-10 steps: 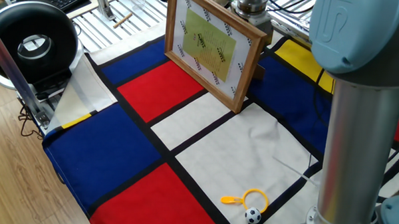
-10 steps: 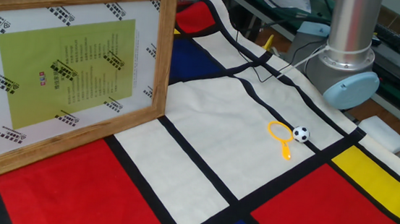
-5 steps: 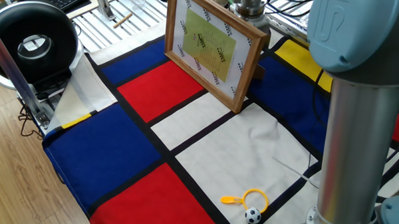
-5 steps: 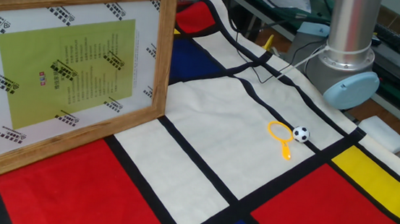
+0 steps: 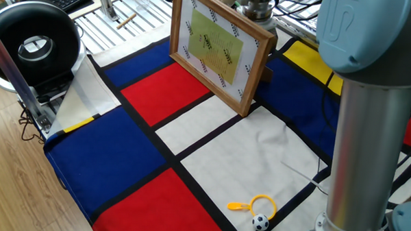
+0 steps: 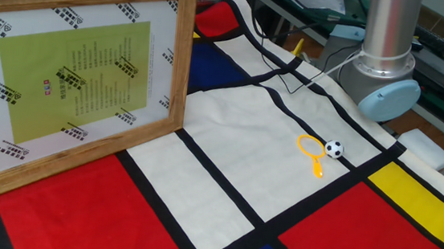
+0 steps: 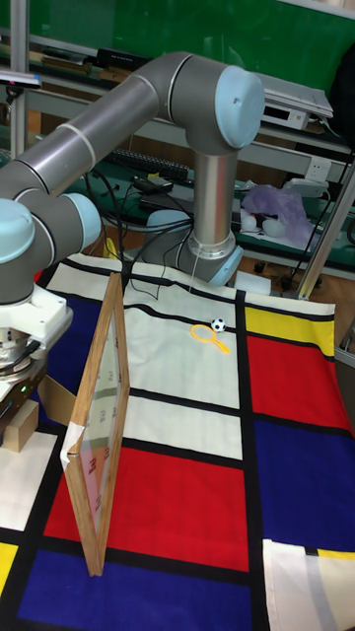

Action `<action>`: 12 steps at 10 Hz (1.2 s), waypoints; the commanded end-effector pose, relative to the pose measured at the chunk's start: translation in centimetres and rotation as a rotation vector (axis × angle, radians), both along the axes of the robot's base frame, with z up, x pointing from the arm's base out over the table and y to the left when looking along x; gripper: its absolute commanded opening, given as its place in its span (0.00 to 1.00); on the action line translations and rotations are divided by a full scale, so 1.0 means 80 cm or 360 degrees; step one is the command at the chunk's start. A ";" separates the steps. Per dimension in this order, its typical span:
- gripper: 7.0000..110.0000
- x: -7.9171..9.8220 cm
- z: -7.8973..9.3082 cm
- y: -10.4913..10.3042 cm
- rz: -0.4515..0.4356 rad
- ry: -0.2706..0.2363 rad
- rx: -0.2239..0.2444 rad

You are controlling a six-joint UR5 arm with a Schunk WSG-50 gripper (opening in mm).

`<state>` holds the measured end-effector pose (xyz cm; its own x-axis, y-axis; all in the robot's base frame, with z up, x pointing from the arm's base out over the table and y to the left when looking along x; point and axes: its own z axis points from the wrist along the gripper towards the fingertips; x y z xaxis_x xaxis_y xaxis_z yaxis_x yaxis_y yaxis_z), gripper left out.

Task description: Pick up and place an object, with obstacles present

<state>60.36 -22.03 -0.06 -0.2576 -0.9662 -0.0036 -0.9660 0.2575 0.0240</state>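
From the tall fixed view I place the wooden cube (image 7: 22, 426) on the cloth behind the picture frame (image 7: 99, 434), on the side away from the yellow ring (image 7: 206, 335) and the little football (image 7: 218, 323). The gripper (image 7: 14, 380) hangs low just above the cube, its wrist tucked close to the frame's back face. I cannot tell whether the fingers are spread or pinched — the body hides them. I judge we are at the grasp step, either closing on the cube or about to lift it. In one fixed view the frame hides the cube entirely, with only the wrist showing over its top edge. The next move calls for a straight vertical rise — high enough to carry the cube over the frame's top rail without nudging it.
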 end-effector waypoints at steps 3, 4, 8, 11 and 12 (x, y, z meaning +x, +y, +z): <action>0.36 0.001 -0.001 0.004 -0.0046 -0.0011 0.0033; 0.36 0.001 -0.001 0.004 -0.0048 -0.0011 0.0033; 0.15 0.001 0.000 0.003 -0.0063 -0.0014 0.0031; 0.00 0.003 0.000 0.005 -0.0090 -0.0025 0.0036; 0.00 0.002 0.001 0.009 -0.0097 -0.0019 0.0058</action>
